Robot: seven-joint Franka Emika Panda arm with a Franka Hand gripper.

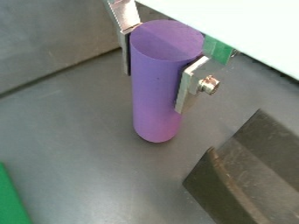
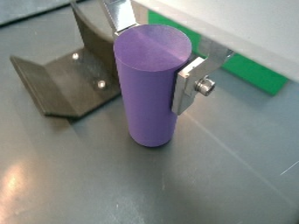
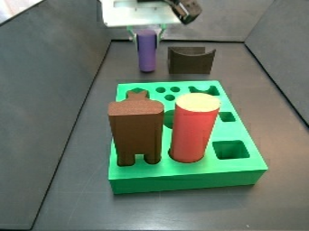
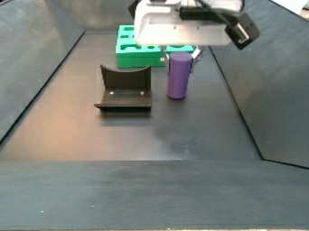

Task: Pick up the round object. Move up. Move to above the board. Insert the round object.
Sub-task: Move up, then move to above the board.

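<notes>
The purple cylinder (image 3: 146, 50) stands upright on the floor, at about 11 o'clock from the green board (image 3: 182, 171) and beside the fixture (image 3: 190, 60). The gripper (image 2: 153, 48) has its pads pressed on the cylinder's upper sides. It looks rigid, light and smooth, so a high grip seems sound, though it might slip.

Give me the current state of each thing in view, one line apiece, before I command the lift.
Round object: upright on the floor, beside the fixture, outside the board.
Pincer: around the round object's upper part, finger plates against both its sides.
Board: flat on the floor, round hole not yet filled.
Red cylinder: upright in the board.
Brown block: upright in the board.
Fixture: standing on the floor, unoccupied.
</notes>
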